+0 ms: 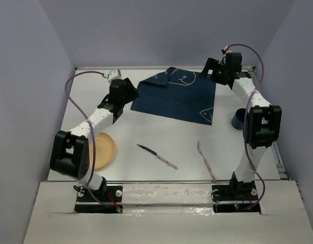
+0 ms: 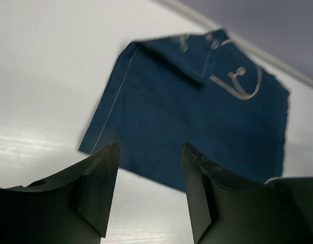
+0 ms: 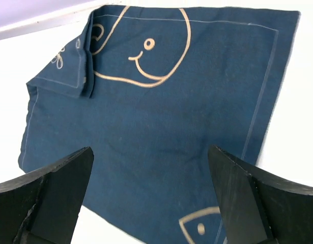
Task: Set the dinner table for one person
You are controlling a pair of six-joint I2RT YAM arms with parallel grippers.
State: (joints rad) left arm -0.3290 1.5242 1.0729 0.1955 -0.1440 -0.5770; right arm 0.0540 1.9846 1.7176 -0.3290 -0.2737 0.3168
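White table (image 1: 146, 132) fills the middle of the overhead frame, with a dark blue whale placemat (image 1: 179, 96) lying at upper centre, one corner folded over. Near it, the left fingers (image 2: 97, 178) and the right fingers (image 3: 64, 178) are both spread wide, holding nothing.

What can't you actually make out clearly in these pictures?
- Overhead view: the blue cup is partly behind the right arm.
- Overhead view: the left arm covers part of the yellow plate.
- Overhead view: the utensil is too small to tell fork from spoon.
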